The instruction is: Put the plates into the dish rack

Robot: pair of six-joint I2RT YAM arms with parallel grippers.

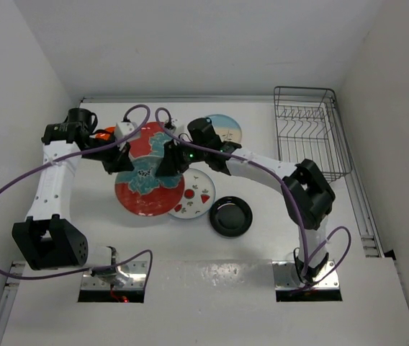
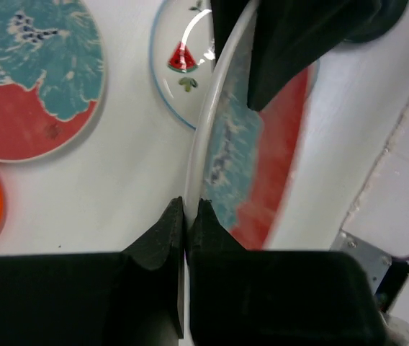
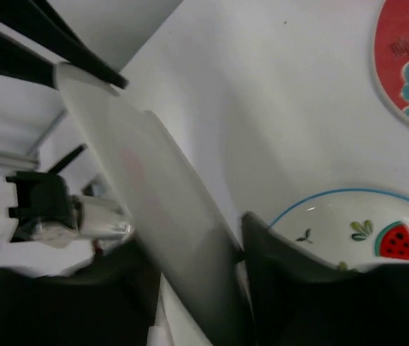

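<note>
A red plate with teal flowers (image 1: 145,143) hangs tilted above the table, held by my left gripper. My left gripper (image 1: 116,161) is shut on its rim; in the left wrist view the gripper (image 2: 191,205) pinches the white edge of the held plate (image 2: 262,173). My right gripper (image 1: 168,163) is closing on the opposite rim; in the right wrist view the gripper (image 3: 204,245) is closing on the plate's pale underside (image 3: 154,180). The second red plate (image 1: 143,194), the watermelon plate (image 1: 194,196), the black plate (image 1: 231,216), the cream-and-blue plate (image 1: 226,130) and the orange plate (image 1: 104,134) lie on the table. The dish rack (image 1: 309,133) holds nothing.
The rack stands at the far right against the right wall. White walls close in the table on the left, back and right. Purple cables loop off both arms. The lying plates crowd the table's middle under the held plate.
</note>
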